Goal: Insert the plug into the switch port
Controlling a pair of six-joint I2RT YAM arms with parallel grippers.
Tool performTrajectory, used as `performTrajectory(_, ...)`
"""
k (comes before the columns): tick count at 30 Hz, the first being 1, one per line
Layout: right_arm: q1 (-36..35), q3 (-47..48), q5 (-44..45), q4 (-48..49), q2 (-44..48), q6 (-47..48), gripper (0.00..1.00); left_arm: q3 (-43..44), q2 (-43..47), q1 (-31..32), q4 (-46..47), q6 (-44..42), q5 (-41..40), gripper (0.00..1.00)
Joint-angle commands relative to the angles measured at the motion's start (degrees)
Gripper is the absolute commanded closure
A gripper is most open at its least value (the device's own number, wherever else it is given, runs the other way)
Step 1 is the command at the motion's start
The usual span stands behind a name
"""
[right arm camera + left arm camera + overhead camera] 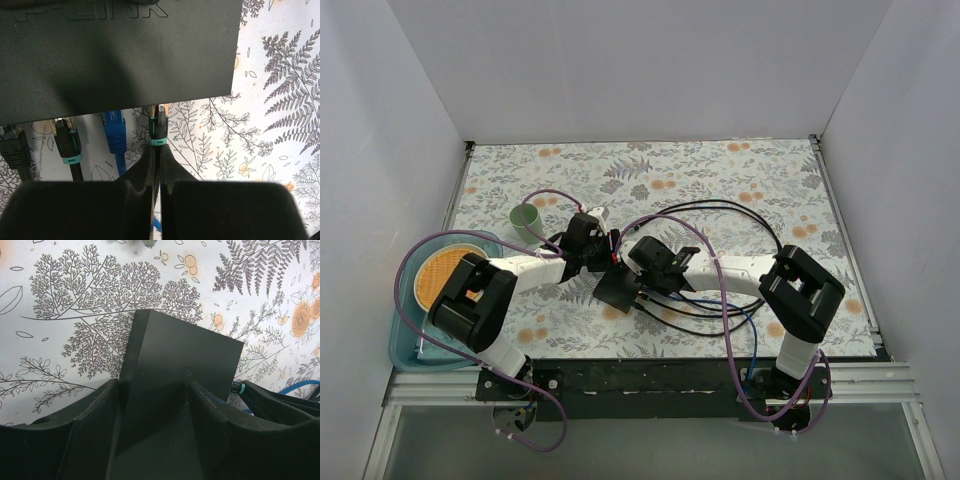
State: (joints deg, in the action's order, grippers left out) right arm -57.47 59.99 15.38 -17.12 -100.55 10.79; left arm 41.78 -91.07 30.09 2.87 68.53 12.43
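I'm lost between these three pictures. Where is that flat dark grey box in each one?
Top external: the dark grey box lies near the middle, where the two arms' tips meet.
Left wrist: it fills the centre, held in the left gripper.
Right wrist: it spans the top, above the right gripper.
Shared landmark: the leaf-printed table cover shows in all three views.

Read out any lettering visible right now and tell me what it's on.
"P-LINK": raised letters on the flat dark grey rectangular box, right wrist view; tops cropped by the frame edge, anything before the P is out of view.
Black plug with teal collar in the right pincer: no markings visible.
Top and left wrist views: no text.
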Motion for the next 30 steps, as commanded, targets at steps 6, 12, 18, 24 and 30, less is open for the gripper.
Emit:
performTrajectory(6, -2.20, 3.74, -9.67, 28.90, 0.09, -2.61, 0.99, 0.32, 1.42, 9.90, 2.49, 7.76, 24.06, 0.65)
performTrajectory(12, -2.20, 2.86, -8.96, 27.85, 1.50, -3.05, 0.99, 1.37, 1.15, 9.90, 2.66, 7.93, 22.29, 0.65)
performTrajectory(18, -2.20, 2.33, -8.52, 27.23, 3.17, -4.19, 0.99, 2.51, 2.21, 9.90, 1.09, 7.41, 19.58, 0.64)
performTrajectory(24, -2.12, 1.98, -8.61, 26.62, 4.66, -5.51, 0.99, 3.22, 4.58, 9.82, -0.32, 7.05, 16.49, 0.62)
performTrajectory(30, -2.12, 2.24, -8.52, 26.70, 5.54, -6.57, 0.99, 3.75, 6.25, 9.73, -1.38, 6.97, 15.09, 0.60)
